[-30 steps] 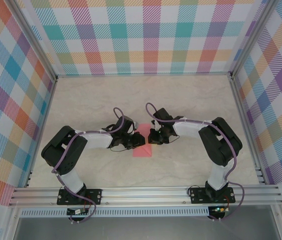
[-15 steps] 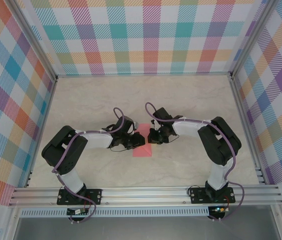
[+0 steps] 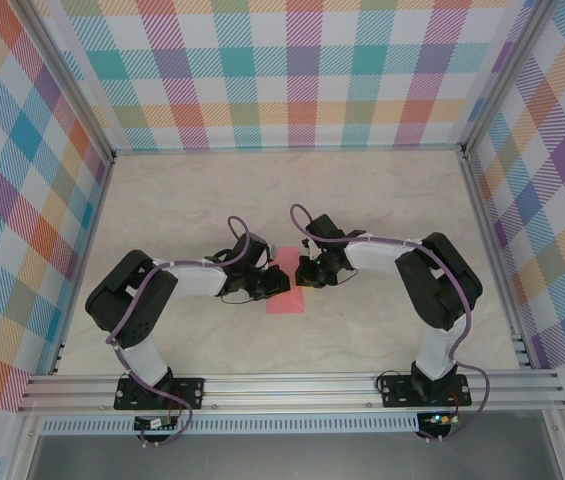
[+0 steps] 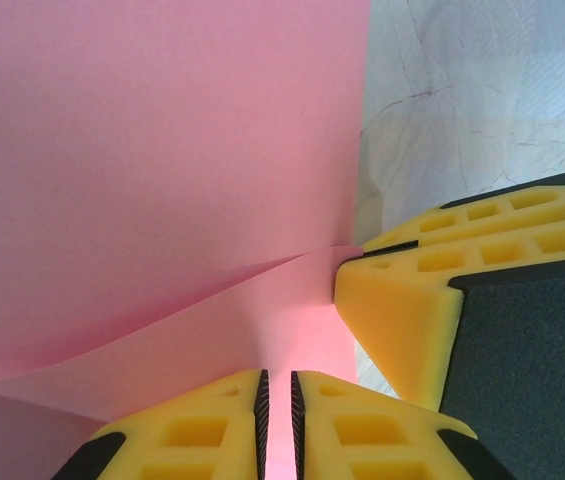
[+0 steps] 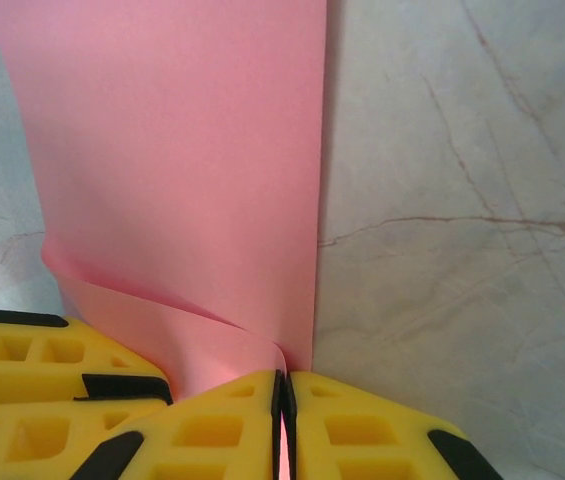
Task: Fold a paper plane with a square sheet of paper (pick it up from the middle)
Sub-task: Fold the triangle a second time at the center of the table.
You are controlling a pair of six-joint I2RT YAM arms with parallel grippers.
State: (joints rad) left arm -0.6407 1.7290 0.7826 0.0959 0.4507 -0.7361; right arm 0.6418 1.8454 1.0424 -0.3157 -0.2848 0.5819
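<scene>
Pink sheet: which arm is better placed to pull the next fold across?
Probably right: the right pincer is shut on the sheet's lifted edge; the left pincer sits farther in, jaws slightly apart.

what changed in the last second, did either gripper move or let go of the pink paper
Nothing visibly changed. The left gripper stays slightly open and the right gripper stays pinched shut on the square sheet of paper, and the sheet sits in the same spot between them.
</scene>
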